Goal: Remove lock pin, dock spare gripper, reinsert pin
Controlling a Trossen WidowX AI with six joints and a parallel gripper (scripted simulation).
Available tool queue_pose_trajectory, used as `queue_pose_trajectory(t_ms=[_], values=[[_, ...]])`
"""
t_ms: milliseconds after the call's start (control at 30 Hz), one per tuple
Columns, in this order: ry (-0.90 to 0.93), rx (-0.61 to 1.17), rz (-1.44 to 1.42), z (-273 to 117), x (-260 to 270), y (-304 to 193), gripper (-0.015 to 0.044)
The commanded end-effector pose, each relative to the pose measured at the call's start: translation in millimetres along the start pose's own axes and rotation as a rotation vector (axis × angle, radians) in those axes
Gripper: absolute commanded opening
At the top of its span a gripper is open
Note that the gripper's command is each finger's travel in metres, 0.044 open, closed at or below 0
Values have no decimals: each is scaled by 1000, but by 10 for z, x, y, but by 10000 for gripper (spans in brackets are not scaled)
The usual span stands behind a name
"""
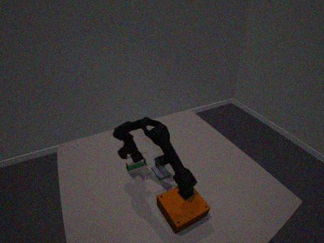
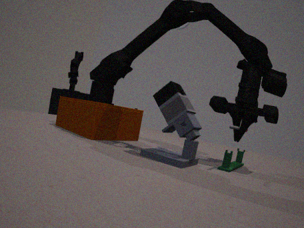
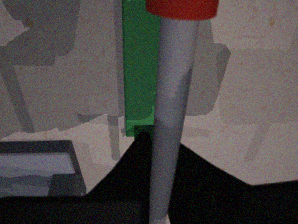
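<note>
My gripper (image 1: 137, 160) (image 2: 237, 137) (image 3: 151, 139) is shut on the lock pin and holds it above the green rack. The pin (image 2: 234, 127) (image 3: 175, 95) is a grey rod, roughly level, with a red head (image 3: 182, 7). The green rack (image 1: 136, 165) (image 2: 233, 166) (image 3: 140, 65) has two notched uprights, both without the pin. A tilted grey body (image 2: 177, 108) with a black upper end stands over a short post on the blue-grey base (image 1: 162, 173) (image 2: 168, 159). I cannot tell where mount and spare gripper meet; the socket's inside is hidden.
The orange block (image 1: 182, 209) (image 2: 100, 120) bears the arm's base. The tilted body and its base stand between that block and the green rack. A small dark arm-like shape (image 2: 75, 70) stands behind the orange block.
</note>
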State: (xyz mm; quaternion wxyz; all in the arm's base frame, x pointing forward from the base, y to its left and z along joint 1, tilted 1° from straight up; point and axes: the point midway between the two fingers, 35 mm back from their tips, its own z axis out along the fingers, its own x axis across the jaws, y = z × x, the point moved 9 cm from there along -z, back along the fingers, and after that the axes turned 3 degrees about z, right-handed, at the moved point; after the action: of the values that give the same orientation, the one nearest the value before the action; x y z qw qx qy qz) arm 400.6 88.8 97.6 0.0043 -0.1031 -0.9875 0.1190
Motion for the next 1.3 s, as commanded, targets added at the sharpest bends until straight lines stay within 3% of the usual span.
queue_pose_trajectory(t_ms=[0,500,1267], values=[[-13,-3,5,-141,-9,-38,0],[-11,-6,-8,-93,14,-21,0],[-7,-8,-18,-279,665,-67,0]])
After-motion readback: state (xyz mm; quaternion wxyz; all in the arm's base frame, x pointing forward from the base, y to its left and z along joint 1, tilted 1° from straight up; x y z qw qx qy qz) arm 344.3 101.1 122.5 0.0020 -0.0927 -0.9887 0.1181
